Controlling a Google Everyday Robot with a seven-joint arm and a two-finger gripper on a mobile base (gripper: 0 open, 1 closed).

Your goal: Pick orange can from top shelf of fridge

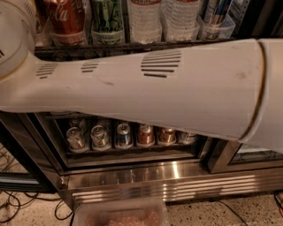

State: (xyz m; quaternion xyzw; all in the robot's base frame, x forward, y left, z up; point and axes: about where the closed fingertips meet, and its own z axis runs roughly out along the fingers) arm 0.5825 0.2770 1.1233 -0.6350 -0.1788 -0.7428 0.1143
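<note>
Stretching across the fridge (154, 176), the white arm (177, 88) leaves the gripper out of view, so I cannot tell its grip. Clear trays (179, 33) on the top shelf (132, 45) hold 1 upright Coca-Cola can (66, 17) and water bottles (143, 20).

Horizontal white arm (154, 88) (claw unseen)

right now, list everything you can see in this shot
Coca-Cola can: one, red, top shelf, left.
green drink: one, green, beside the Coca-Cola can.
water bottles: at least two, clear, top shelf, middle.
blue-and-silver can: one, in a clear tray, top shelf, right.
short cans: six, silver, blue, red, copper, on the lower rack.
fridge base: one, stainless steel, slatted.
plastic tub: one, clear, on the floor at the bottom edge.
cables: several, black, on the floor at left.
orange can: cannot pick it out.
arm: one, white, across the middle.
hand: not in view.
</note>
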